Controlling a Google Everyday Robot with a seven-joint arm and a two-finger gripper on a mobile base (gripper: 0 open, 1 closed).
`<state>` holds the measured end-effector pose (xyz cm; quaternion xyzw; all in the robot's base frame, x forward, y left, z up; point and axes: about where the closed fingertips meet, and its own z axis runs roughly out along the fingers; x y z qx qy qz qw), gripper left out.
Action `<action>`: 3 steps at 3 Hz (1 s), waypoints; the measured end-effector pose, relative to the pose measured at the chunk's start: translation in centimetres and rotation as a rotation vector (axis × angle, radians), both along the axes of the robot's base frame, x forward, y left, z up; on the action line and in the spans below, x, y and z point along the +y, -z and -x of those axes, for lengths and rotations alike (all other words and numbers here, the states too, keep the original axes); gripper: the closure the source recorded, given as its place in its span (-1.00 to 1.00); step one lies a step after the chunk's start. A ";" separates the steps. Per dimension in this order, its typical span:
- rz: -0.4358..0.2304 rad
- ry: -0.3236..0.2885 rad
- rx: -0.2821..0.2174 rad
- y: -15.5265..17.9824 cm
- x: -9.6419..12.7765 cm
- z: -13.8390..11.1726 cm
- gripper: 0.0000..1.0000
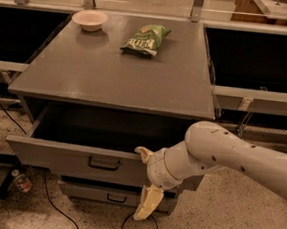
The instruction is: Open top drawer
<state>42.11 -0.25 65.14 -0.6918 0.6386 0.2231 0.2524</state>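
Note:
The top drawer [59, 157] of the grey cabinet stands pulled out toward me, its dark inside showing under the cabinet top. Its black bar handle [104, 163] is at the centre of the flat front. My gripper [145, 181] is at the right part of the drawer front, with the white arm reaching in from the right. One cream finger [142, 153] rests at the front's top edge and the other [147, 205] hangs below the front, so the gripper is open. A narrower grey drawer [91, 192] below is shut.
A white bowl [90, 19] and a green chip bag [146, 38] lie on the cabinet top [111, 78]. A bottle [21, 181] and black cables [59, 212] lie on the speckled floor. Dark shelf bays flank the cabinet on both sides.

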 end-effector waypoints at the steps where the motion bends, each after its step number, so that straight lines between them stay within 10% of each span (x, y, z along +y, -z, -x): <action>1: 0.010 -0.003 0.004 0.1 -0.2 0.6 -1.00; 3: 0.000 -0.032 0.018 -0.1 -0.2 3.2 -1.00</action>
